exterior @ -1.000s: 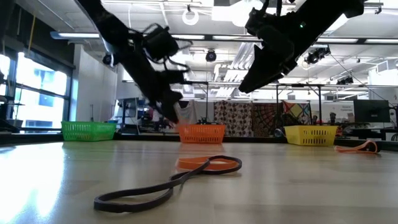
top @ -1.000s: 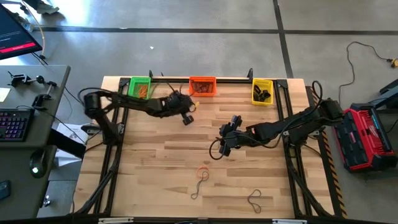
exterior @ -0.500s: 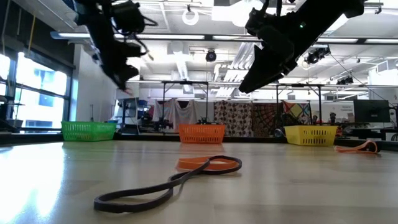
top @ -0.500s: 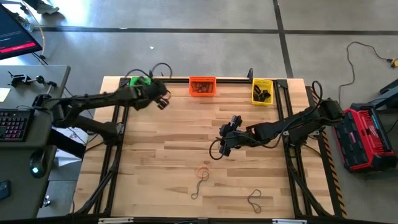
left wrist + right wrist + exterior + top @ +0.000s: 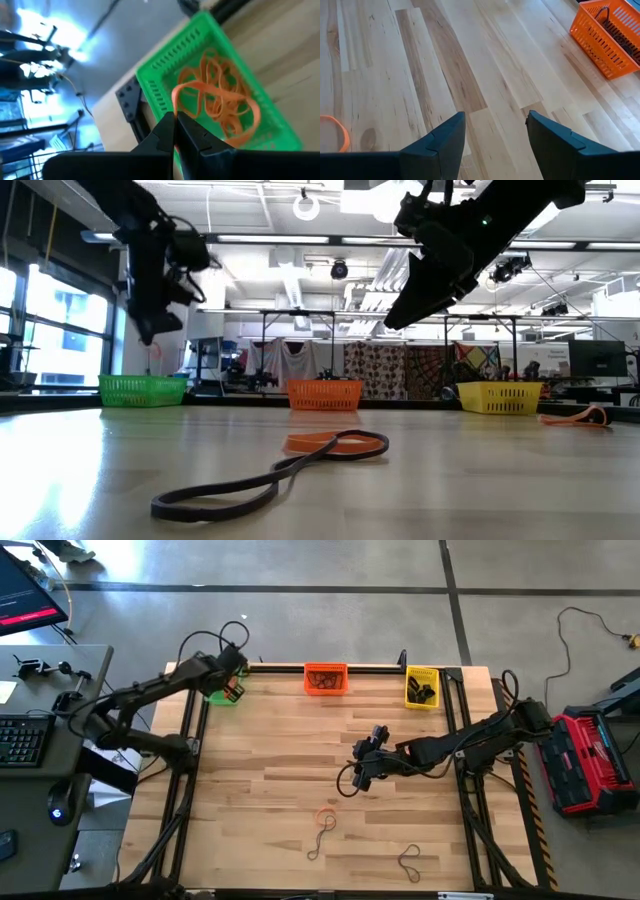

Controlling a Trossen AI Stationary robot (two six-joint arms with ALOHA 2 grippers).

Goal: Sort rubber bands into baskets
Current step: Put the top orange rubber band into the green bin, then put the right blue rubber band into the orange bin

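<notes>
My left gripper [image 5: 231, 690] is shut on an orange rubber band [image 5: 200, 92] over the green basket [image 5: 165, 70], which stands at the table's far left corner and holds several orange bands [image 5: 227, 112]. The orange basket [image 5: 325, 678] and the yellow basket [image 5: 421, 687] stand along the far edge. My right gripper [image 5: 358, 772] hangs open above mid-table with nothing between its fingers [image 5: 445, 142]. An orange band [image 5: 327, 814] and two dark bands [image 5: 320, 838] [image 5: 409, 860] lie flat near the front. My left gripper pinches one end of the orange band's loop [image 5: 175, 99] between its two fingertips. The fingers slant down from above, over the green basket. The loop stands out beyond the fingertips, clear of the table; whether its far end touches the bands in the basket I cannot tell.
A black rail [image 5: 370, 667] runs along the far edge behind the baskets. Another orange band [image 5: 575, 417] lies toward the right in the low view. Bare wood lies between the baskets and the loose bands. A desk with a keyboard [image 5: 22, 740] stands left of the table.
My left gripper has swung from beside the orange basket toward the table's left edge, rising and turning as it went, and now hangs over the green basket, still shut on the orange band. My right arm has kept still.
</notes>
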